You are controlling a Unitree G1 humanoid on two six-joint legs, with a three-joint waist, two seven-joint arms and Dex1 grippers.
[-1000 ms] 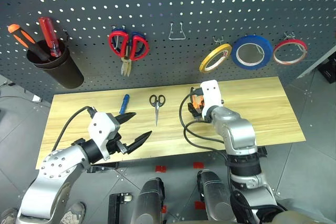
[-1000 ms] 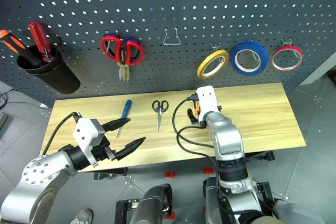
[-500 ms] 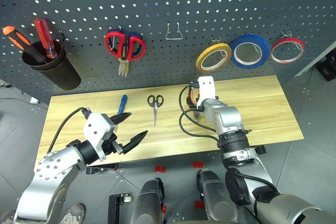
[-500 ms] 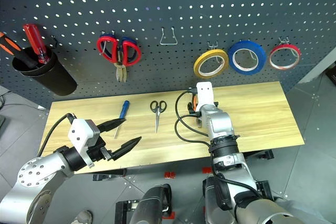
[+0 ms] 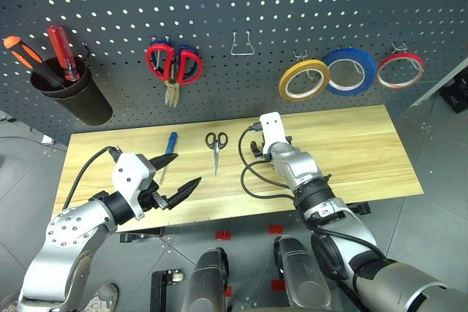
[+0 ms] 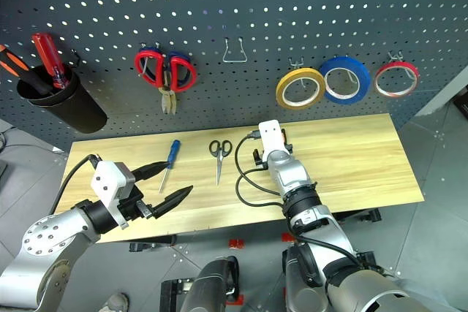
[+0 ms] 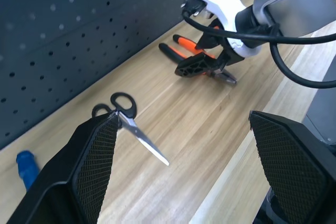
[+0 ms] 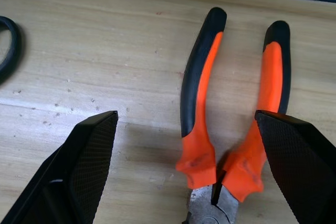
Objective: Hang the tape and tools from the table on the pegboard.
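Pliers (image 8: pixel 231 129) flat on table (image 5: pixel 365 151), between wide-open right claw (image 8: pixel 184 171); left claw (image 5: pixel 178 173) open, empty.

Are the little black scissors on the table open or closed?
Closed. The black scissors lie flat on the table, their two blades together in one straight point and the loops side by side.

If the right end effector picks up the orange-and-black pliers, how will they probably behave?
The pliers look rigid and probably heavy for their size, given the metal head. The two handles lie spread, so they may pivot when squeezed. Lying flat on the table, they should not roll.
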